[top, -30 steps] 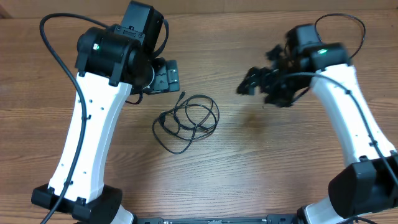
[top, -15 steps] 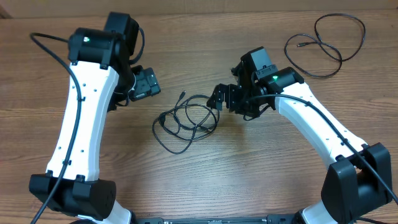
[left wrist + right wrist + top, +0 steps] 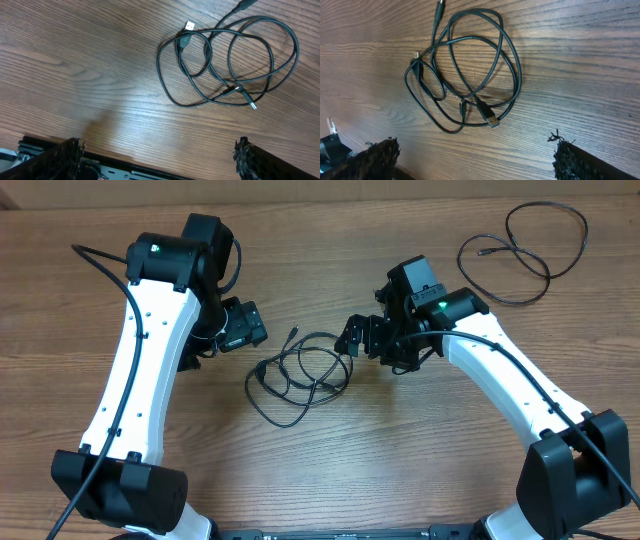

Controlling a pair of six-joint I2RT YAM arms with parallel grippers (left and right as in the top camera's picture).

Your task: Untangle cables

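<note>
Legible markings: none. No text, label, brand or number can be read on the cables [image 3: 300,377], on the white arm shells [image 3: 140,380] or on the wooden tabletop [image 3: 400,460], in the overhead view or either wrist view.

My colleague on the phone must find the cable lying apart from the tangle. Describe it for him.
On the brown wooden table, look to the far corner on the robot's right side. A single thin black cord lies there in loose open loops. Unlike the tangled bundle of thin black cords at mid-table, it touches no other cable.
</note>
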